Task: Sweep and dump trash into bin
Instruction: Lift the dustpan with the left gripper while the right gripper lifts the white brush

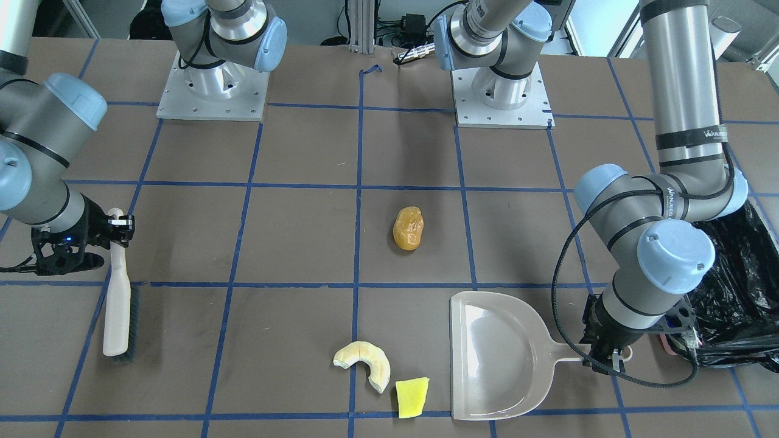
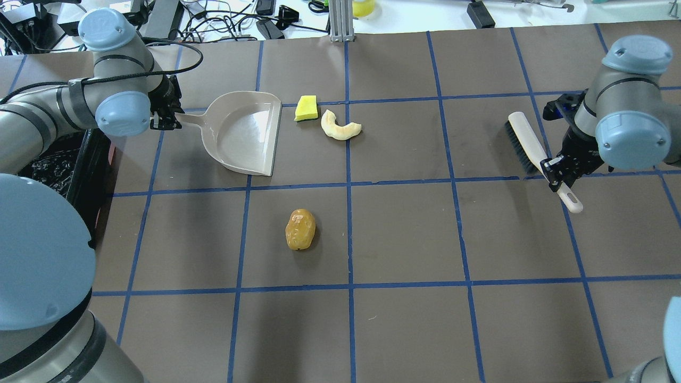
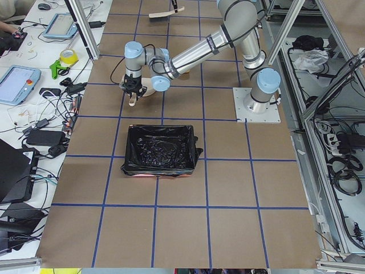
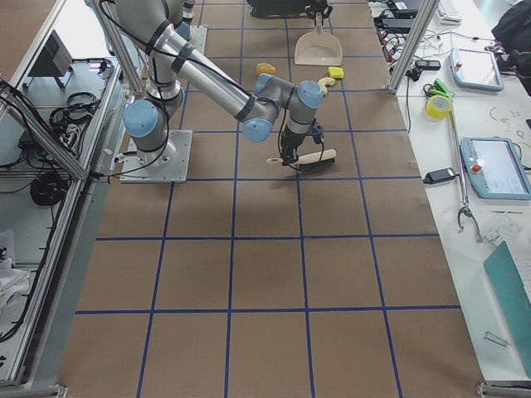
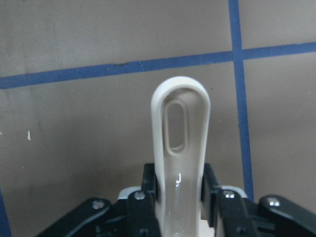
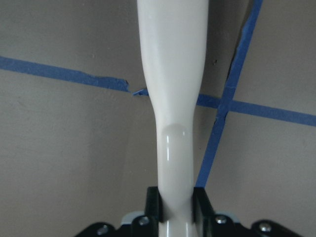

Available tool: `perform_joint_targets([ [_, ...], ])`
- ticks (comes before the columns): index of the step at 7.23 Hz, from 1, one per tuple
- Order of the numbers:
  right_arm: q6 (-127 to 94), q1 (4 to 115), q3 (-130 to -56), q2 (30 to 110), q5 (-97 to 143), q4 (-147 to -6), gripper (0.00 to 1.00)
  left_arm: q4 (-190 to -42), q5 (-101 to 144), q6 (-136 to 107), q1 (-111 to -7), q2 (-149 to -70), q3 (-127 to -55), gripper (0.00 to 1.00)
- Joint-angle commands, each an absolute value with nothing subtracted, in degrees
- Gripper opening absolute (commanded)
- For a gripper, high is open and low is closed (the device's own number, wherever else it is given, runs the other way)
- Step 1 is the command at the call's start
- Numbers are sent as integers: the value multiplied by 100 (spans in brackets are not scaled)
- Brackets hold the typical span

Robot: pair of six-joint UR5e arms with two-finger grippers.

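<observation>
Trash lies in three pieces on the table. An amber blob sits alone near the middle. A cream crescent and a yellow wedge lie close together without touching, just beyond the dustpan's open mouth. The dustpan lies flat, and the left pincer is clamped on its handle. The right pincer grips the handle of a brush, well apart from the trash. The bin, lined with a black bag, stands at the table's left end, near the dustpan's handle.
</observation>
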State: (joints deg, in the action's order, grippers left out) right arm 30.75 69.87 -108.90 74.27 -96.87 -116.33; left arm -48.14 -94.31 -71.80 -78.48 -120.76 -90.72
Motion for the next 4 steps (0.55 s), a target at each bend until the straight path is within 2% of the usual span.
perform_joint_targets([
  [1, 2963, 6996, -10785, 7540, -9668, -11532, 15, -4782, -9824, -7128, -7849, -11971, -9062, 0],
  [2, 2666, 7031, -10549, 7576, -9642, -11322, 15, -4590, -10235, -7154, -7866, -11997, -9053, 0],
  [4, 1588, 7896, -9882, 7559, -9685, -10568, 12, -4535, -10257, -7434, -7997, -12006, -9070, 0],
])
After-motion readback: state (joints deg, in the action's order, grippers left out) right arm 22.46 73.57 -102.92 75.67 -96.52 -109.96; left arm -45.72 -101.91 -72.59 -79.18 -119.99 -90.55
